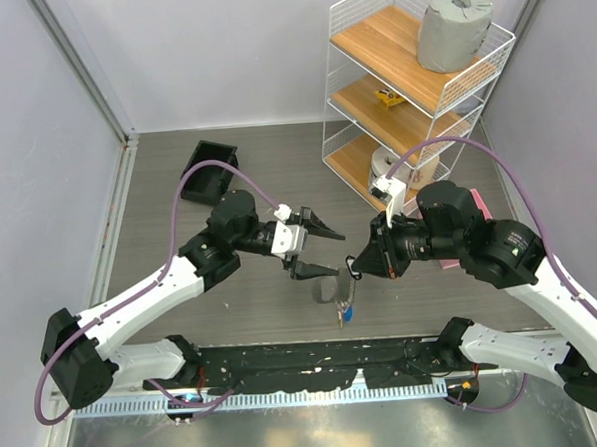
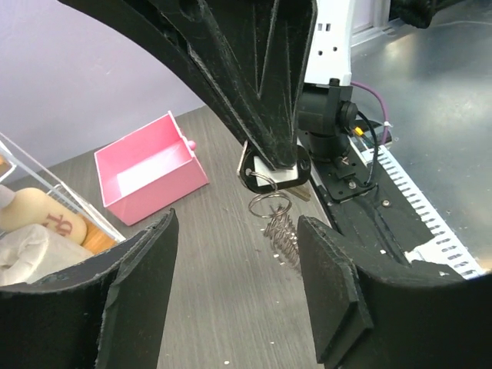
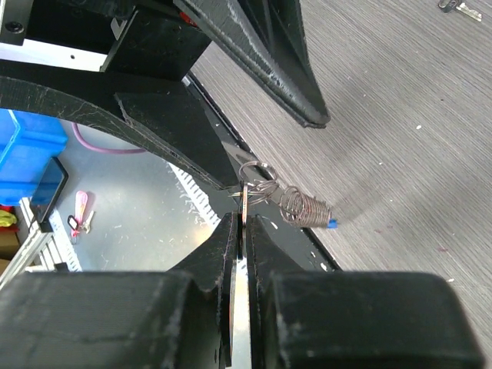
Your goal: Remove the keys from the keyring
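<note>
Holding the bunch up off the tabletop (image 3: 400, 115), my right pincer (image 3: 244, 231) is clamped narrow on the flat of one key (image 3: 244, 207). That lets the keyring (image 3: 260, 183) hang free beside it, with its coiled chain (image 3: 304, 206) and a blue key (image 3: 332, 224) dangling. My left pincer (image 2: 238, 261) stands wide just in front of the ring, placed, I judge, to take hold and work it off. Further out, the pink tray (image 2: 165, 198) looks empty. The black bin (image 1: 211, 170) is too dark to read, and the wire shelf (image 1: 379, 34) carries a grey roll (image 1: 453, 27).
</note>
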You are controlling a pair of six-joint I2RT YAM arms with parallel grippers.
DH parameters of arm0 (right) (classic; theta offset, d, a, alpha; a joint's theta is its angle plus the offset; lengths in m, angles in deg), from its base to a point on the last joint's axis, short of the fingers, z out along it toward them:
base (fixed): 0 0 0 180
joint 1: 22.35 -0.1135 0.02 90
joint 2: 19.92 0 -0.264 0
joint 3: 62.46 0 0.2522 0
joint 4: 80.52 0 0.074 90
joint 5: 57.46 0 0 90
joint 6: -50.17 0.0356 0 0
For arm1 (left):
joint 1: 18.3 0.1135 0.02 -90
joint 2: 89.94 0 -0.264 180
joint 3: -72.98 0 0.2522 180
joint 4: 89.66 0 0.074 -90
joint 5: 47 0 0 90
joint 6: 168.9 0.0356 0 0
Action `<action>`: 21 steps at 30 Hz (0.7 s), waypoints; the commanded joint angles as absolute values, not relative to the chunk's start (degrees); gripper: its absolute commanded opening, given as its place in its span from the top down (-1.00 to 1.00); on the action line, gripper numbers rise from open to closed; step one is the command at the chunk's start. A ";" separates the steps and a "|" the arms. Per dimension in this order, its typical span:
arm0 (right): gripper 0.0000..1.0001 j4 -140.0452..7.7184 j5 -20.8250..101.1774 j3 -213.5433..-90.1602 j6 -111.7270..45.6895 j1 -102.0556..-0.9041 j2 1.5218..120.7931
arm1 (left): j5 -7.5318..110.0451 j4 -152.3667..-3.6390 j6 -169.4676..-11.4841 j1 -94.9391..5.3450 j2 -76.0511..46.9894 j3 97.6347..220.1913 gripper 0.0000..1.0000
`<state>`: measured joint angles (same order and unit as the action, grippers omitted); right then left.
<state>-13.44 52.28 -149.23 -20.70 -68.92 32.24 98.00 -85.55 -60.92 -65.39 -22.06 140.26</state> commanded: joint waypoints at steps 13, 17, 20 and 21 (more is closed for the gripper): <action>0.89 -15.25 55.56 -151.98 -21.73 -69.29 32.63 | 103.90 -77.22 -58.42 -65.85 -17.87 147.38 -0.15; 0.89 -15.25 56.00 -151.80 -21.90 -69.20 32.90 | 107.14 -70.47 -55.00 -65.93 -17.34 149.67 -0.14; 0.89 -15.25 56.09 -151.98 -21.90 -69.20 32.90 | 110.40 -63.09 -49.56 -65.93 -16.90 152.30 -0.12; 0.90 -15.17 56.18 -151.98 -21.90 -69.29 32.81 | 110.67 -61.68 -48.93 -65.93 -16.64 152.75 -0.12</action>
